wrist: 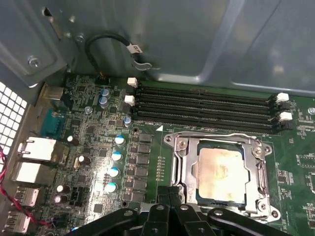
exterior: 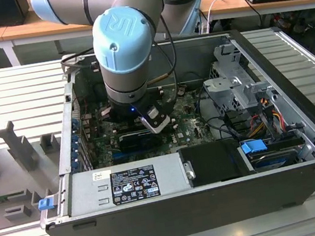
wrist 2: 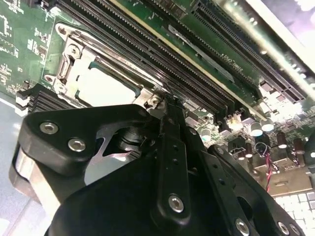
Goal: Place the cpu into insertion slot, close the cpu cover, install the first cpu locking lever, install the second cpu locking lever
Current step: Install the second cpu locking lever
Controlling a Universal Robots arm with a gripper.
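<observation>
The arm reaches down into an open computer case (exterior: 160,213) lying on its side on a slatted grey counter (exterior: 15,92); the pincer (wrist: 170,194) sits low over the green circuit board (wrist: 93,147), its black fingers (wrist: 162,196) pressed together with nothing between them, their tips at the near edge of the socket frame. The cpu (wrist: 221,169) lies flat in the insertion slot (wrist: 204,194), its dull silver top showing through the window of the cpu cover (wrist: 261,172), which lies down over it; a thin wire lever (wrist: 211,133) runs along the cover's edge on the memory side. Just beyond that lever lie four long black memory slots (wrist: 202,108) with white clips at their ends; a row of blue-topped capacitors (wrist: 114,164) stands on the other side of the socket, and metal port blocks (wrist: 37,150) line the board's edge. A black cable (wrist: 106,42) loops against the grey case wall. In the exterior view, a grey power supply box (exterior: 126,183) and a drive cage (exterior: 236,87) with bundled wires crowd the arm; wooden desks (exterior: 12,30) stand behind.
</observation>
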